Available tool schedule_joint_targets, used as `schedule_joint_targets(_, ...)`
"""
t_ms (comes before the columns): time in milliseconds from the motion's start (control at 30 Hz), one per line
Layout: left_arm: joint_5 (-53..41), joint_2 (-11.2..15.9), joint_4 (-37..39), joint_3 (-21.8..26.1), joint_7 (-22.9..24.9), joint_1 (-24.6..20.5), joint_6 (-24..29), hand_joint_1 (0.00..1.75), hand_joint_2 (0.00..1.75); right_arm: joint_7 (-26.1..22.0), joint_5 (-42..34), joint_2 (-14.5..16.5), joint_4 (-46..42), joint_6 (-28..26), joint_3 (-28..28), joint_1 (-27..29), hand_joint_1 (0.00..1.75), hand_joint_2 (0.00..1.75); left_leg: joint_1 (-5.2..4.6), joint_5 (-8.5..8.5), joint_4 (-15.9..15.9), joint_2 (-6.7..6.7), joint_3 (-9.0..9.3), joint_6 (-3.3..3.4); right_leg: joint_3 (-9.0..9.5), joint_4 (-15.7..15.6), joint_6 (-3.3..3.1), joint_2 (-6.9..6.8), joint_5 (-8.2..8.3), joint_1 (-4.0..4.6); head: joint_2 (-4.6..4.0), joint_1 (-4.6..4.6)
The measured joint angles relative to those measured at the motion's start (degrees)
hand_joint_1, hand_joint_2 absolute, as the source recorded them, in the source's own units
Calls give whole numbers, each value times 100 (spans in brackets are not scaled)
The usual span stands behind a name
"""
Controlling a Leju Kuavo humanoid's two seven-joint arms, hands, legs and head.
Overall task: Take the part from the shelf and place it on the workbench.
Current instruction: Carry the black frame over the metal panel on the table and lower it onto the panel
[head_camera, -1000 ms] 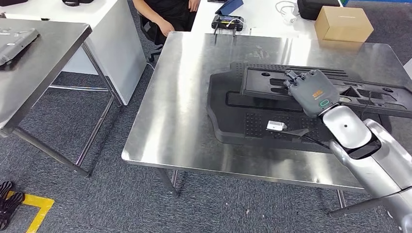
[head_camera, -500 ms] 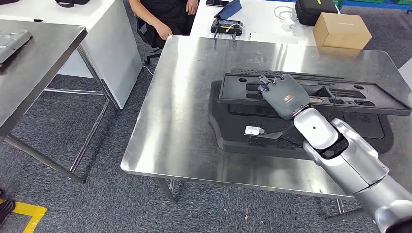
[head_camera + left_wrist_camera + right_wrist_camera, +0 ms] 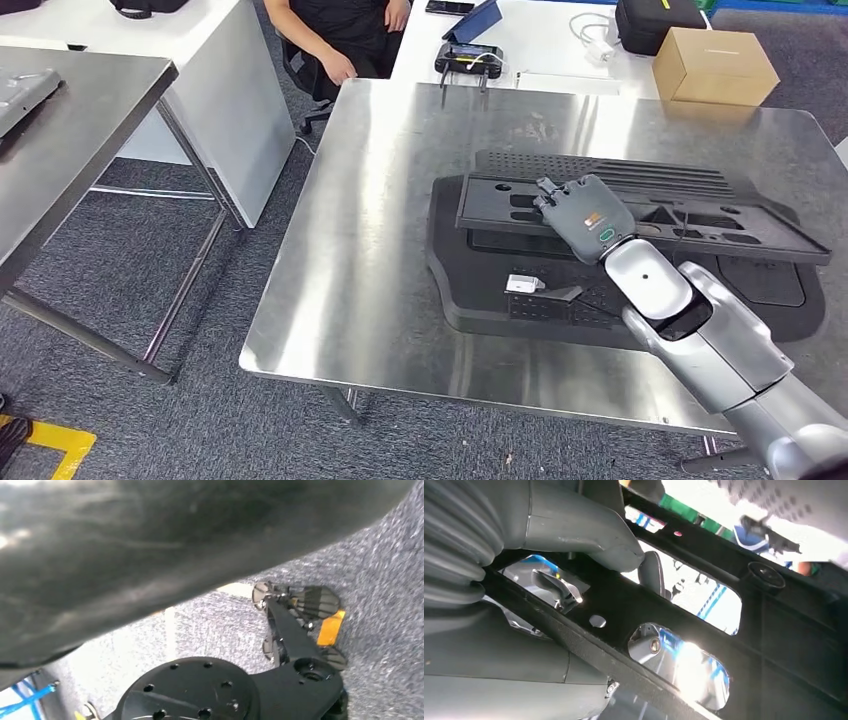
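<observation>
My right hand grips a long, flat black plastic part with slots and holes, holding it near its left end. The part stretches to the right over a larger black panel that lies on the steel workbench. Whether the part touches the panel, I cannot tell. In the right wrist view the grey thumb lies over one bar of the part and darker fingers reach through its openings. A small white device mounted on my right wrist hangs over the panel.
A cardboard box, a black bag and a black controller stand on the white table beyond the workbench. A person sits at the back. Another steel table stands to the left, across a carpeted gap.
My right hand has carried the long part to the left and lower over the big panel. The whole view has shifted a little as well.
</observation>
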Motion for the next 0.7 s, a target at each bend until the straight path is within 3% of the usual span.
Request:
schedule_joint_targets(67, 7, 3, 0, -9, 7, 1, 7, 0, 0, -1, -13, 4, 19, -8, -45, 34, 175, 175, 22, -196, 409, 22, -178, -61, 83, -12, -92, 3, -42, -35, 0, -21)
schedule_joint_targets(133, 22, 3, 0, -11, 9, 2, 11, 0, 0, -5, -40, 11, 42, -13, -78, 57, 175, 175, 45, -481, 1196, 33, -594, -109, 153, -12, -158, 4, -95, -27, 0, -40)
schedule_joint_targets(167, 32, 3, -1, -13, 10, 2, 16, 0, 0, -14, -67, 18, 57, -15, -89, 79, 175, 175, 57, -559, 1528, 36, -809, -122, 186, -12, -170, 5, -123, -21, 0, -38)
schedule_joint_targets(200, 43, 3, -1, -13, 12, 3, 23, 0, 0, -24, -99, 25, 73, -18, -102, 110, 175, 175, 66, -528, 1670, 39, -941, -128, 223, -12, -171, 9, -152, -17, 0, -39)
schedule_joint_targets(233, 51, 3, -1, -14, 14, 5, 34, 0, 0, -36, -134, 33, 91, -22, -119, 146, 175, 175, 72, -375, 1577, 41, -959, -125, 269, -11, -161, 14, -184, -17, 0, -40)
schedule_joint_targets(267, 59, 3, -1, -16, 16, 5, 45, 0, 0, -47, -163, 40, 109, -27, -138, 176, 175, 175, 76, -138, 1271, 43, -863, -116, 318, -11, -144, 21, -216, -20, 0, -39)
schedule_joint_targets(333, 85, 3, 0, -25, 18, 7, 59, 0, 0, -60, -206, 53, 145, -39, -190, 214, 175, 175, 72, 286, 473, 44, -531, -86, 388, -4, -91, 38, -279, -9, 0, -43)
schedule_joint_targets(367, 100, 3, -1, -31, 14, 3, 60, 0, 0, -65, -228, 58, 163, -49, -220, 225, 164, 175, 67, 372, 220, 42, -412, -70, 397, 1, -64, 44, -302, 3, 0, -42)
schedule_joint_targets(467, 150, -4, -4, -46, -15, -9, 60, 0, 0, -91, -329, 67, 228, -79, -312, 297, 33, 175, 53, 385, 45, 21, -332, -55, 382, 8, -39, 43, -325, 25, 0, -39)
schedule_joint_targets(500, 162, -7, -5, -51, -20, -8, 61, 0, 0, -101, -363, 71, 254, -84, -344, 331, 0, 175, 45, 390, 39, 10, -337, -55, 386, -3, -41, 36, -326, 25, 0, -39)
schedule_joint_targets(633, 187, -8, -7, -66, -6, -6, 78, 0, 0, -113, -459, 104, 391, -68, -444, 402, 0, 0, 5, 371, 40, -25, -347, -24, 410, -63, -38, 5, -324, 21, 0, -40)
schedule_joint_targets(700, 214, -7, -7, -67, 20, -6, 89, 0, 0, -113, -553, 136, 485, -3, -483, 412, 0, 0, 0, 363, 40, -27, -347, 1, 417, -82, -31, 1, -321, 20, 0, -40)
